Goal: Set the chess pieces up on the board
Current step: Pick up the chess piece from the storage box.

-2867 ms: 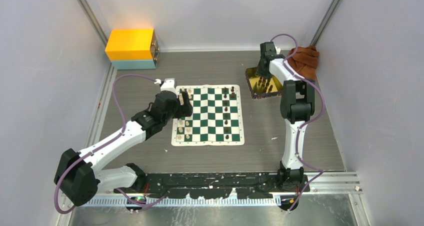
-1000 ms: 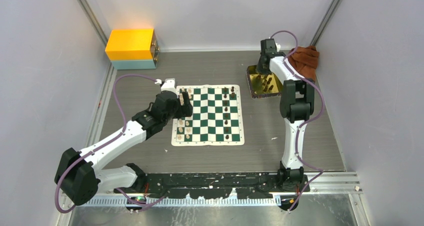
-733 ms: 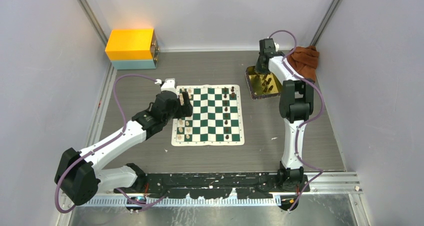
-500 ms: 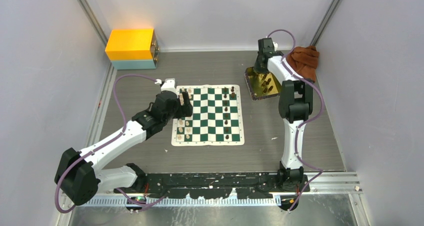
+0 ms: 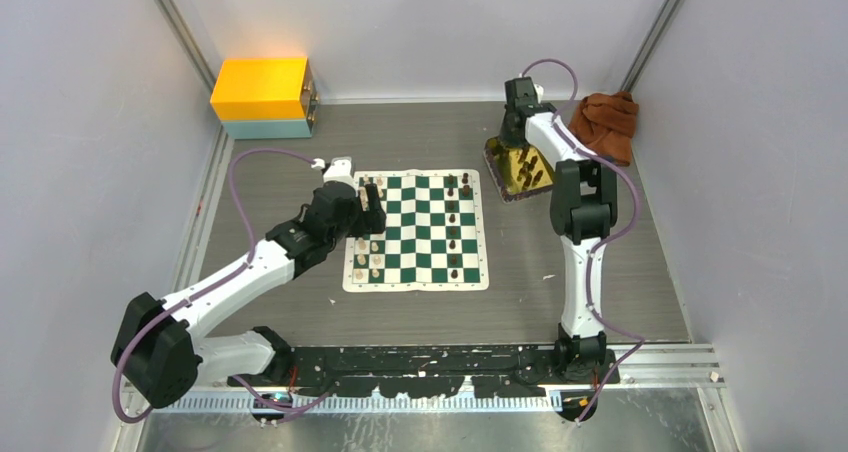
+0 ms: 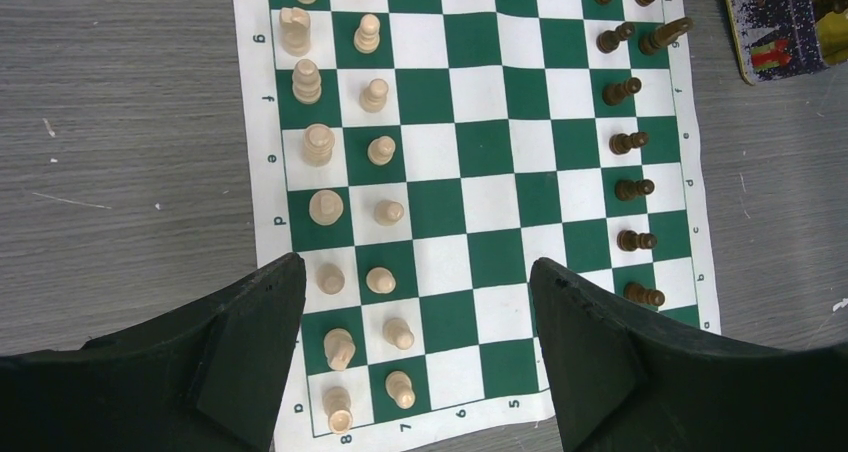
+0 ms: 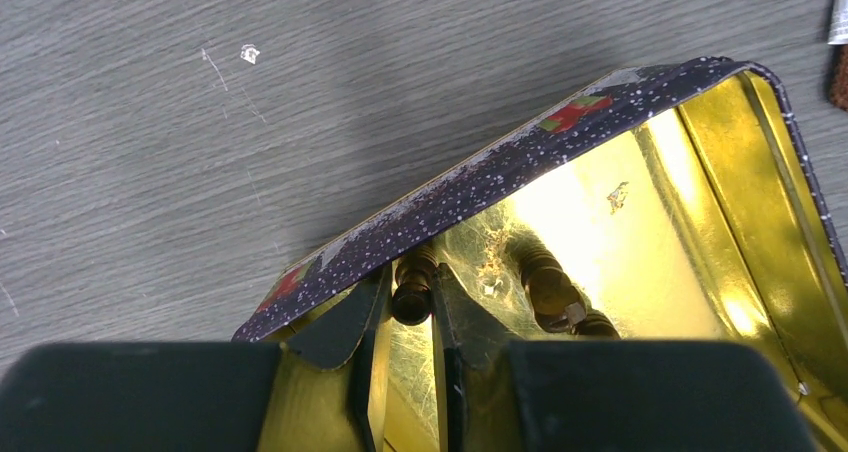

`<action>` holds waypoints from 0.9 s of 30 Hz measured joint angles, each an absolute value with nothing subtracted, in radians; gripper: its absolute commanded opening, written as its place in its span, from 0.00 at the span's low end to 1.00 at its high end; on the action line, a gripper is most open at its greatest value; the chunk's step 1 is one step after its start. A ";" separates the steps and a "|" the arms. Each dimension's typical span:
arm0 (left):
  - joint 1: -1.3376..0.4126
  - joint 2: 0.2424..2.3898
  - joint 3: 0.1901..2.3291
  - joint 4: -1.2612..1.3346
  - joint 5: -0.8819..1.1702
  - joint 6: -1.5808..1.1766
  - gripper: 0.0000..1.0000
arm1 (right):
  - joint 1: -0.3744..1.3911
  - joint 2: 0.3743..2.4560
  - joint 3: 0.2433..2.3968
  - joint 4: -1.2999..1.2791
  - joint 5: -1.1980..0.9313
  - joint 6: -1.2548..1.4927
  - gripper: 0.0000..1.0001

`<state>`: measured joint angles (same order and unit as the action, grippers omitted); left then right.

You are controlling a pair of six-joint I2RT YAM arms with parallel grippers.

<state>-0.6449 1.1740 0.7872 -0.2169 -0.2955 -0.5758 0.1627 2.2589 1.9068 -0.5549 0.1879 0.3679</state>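
right fingers [image 7: 345, 337] are drawn in close on a small dark piece [image 7: 412, 294], one blade on each side of it, so i read them as pinching it rather than merely framing it. the piece sits right at their tips, inside the gold tray [image 7: 520, 162] and just short of the speckled wall that runs beyond the tips; a second dark piece [image 7: 552, 294] lies loose to the right of the tips on the shiny floor. left fingers [image 6: 230, 362] are spread wide with nothing between them, hovering above the board [image 6: 455, 197], which lies flat on the worktop [image 7: 200, 122] below and ahead of them. cream pieces [image 6: 320, 144] fill two files ahead of the left blade, while the dark pieces [image 6: 630, 142] stand in one file ahead of the right blade with only a couple behind it, so the dark back row looks mostly unfilled. the held piece should be very light and hard, with a smooth, rounded body. flat blades could let it twist or squirt out if they bear on the round head. i would take hold squarely on the narrow waist just above the base; which part is caught now i cannot tell. the tray looks light and slick too, so it could slide along if the piece snags that wall on the way up.
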 measured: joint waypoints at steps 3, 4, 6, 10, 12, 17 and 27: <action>-0.645 1.180 0.787 -0.216 -0.295 -0.576 0.83 | 0.175 2.279 1.918 -0.554 0.206 0.358 0.01; -0.645 1.182 0.787 -0.216 -0.295 -0.576 0.83 | 0.179 2.287 1.922 -0.554 0.214 0.352 0.01; -0.645 1.185 0.787 -0.215 -0.295 -0.576 0.83 | 0.187 2.299 1.924 -0.554 0.236 0.341 0.01; -0.645 1.190 0.787 -0.214 -0.295 -0.575 0.83 | 0.205 2.309 1.924 -0.547 0.292 0.316 0.01; -0.645 1.192 0.787 -0.214 -0.295 -0.575 0.83 | 0.217 2.309 1.925 -0.546 0.332 0.298 0.01; -0.645 1.194 0.787 -0.214 -0.295 -0.575 0.83 | 0.239 2.310 1.925 -0.546 0.400 0.266 0.01; -0.645 1.194 0.787 -0.214 -0.294 -0.575 0.83 | 0.267 2.310 1.925 -0.546 0.507 0.214 0.01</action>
<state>-0.6449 1.1938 0.7872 -0.2138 -0.2943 -0.5755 0.2668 2.3104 1.9247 -0.5461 0.5072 0.2142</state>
